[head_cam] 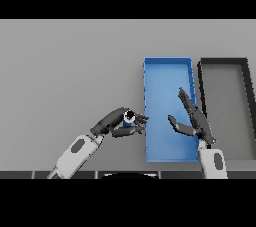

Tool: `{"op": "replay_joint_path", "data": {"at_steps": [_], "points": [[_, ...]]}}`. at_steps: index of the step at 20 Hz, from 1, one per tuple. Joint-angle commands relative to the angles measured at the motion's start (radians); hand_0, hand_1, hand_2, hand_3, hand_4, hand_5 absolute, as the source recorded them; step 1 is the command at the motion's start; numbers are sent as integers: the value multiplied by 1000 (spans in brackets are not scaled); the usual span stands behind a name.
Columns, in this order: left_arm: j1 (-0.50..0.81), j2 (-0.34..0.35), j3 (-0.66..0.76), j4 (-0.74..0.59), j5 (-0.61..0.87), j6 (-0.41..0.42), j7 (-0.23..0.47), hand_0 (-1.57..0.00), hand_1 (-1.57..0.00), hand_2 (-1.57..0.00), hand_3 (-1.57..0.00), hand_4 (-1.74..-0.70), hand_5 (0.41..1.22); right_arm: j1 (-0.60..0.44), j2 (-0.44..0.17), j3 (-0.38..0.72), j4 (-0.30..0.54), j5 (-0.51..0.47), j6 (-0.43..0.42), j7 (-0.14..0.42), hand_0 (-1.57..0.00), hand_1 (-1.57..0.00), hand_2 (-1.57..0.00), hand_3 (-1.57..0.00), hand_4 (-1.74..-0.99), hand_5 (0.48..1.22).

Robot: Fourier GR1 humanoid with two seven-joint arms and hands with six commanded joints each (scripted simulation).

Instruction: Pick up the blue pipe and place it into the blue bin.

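Blue pipe [129, 117]: your left hand [116, 122] has fingers curled round it, at nine o'clock of the blue bin [148, 111]. Right hand [192, 118] fingers spread over bin.

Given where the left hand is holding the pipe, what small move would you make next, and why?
I would probably carry the left hand a little to the right, over the blue bin. Its fingers are curled round the pipe, which sits just left of the bin's left wall, not yet above it. The right hand hangs open over the bin's right side.
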Motion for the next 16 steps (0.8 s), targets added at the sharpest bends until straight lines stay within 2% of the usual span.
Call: {"op": "replay_joint_path", "data": {"at_steps": [1,2,5,6,9,11,14,16], "points": [[-7,-5,-1,7,-2,0,5,-1571,-1571,-1571,-1440,-1731,1221,-12,-13,-4,-44,-72,38,37,1,1,1,1,-1242,584],[-5,-5,-3,0,3,-4,9,-1571,-1571,-1571,-1442,-1731,1221,-35,-28,-2,-79,-123,59,93,1,1,1,1,-1254,554],[-10,-8,-8,13,-5,-8,3,-1571,-1571,-1571,-1444,-1731,1221,-87,-104,16,-164,-289,168,201,1,1,1,1,-1313,517],[-5,-3,-7,-16,-1,-3,-1,-1571,-1571,-1571,-1444,-1731,1221,-109,-115,32,-186,-329,187,238,1,1,1,1,-1326,507],[-10,-1,-11,8,-22,-2,12,-1571,-1571,-1571,-1442,-1731,1221,-202,-166,80,-248,-400,240,315,1,1,1,1,-1337,504],[-22,-14,-11,20,-26,0,23,-1571,-1571,-1571,-1441,-1730,1221,-271,-171,115,-256,-429,250,372,1,1,1,1,-1338,495],[-19,-3,-2,13,-15,-9,12,-1571,-1571,-1571,-1439,-1730,1221,-344,-164,160,-249,-424,269,416,1,1,1,1,-1326,485],[-22,-14,-5,27,-16,-13,4,-1571,-1571,-1571,-1439,-1730,1221,-390,-147,192,-245,-413,287,422,1,1,1,1,-1318,490]]}}
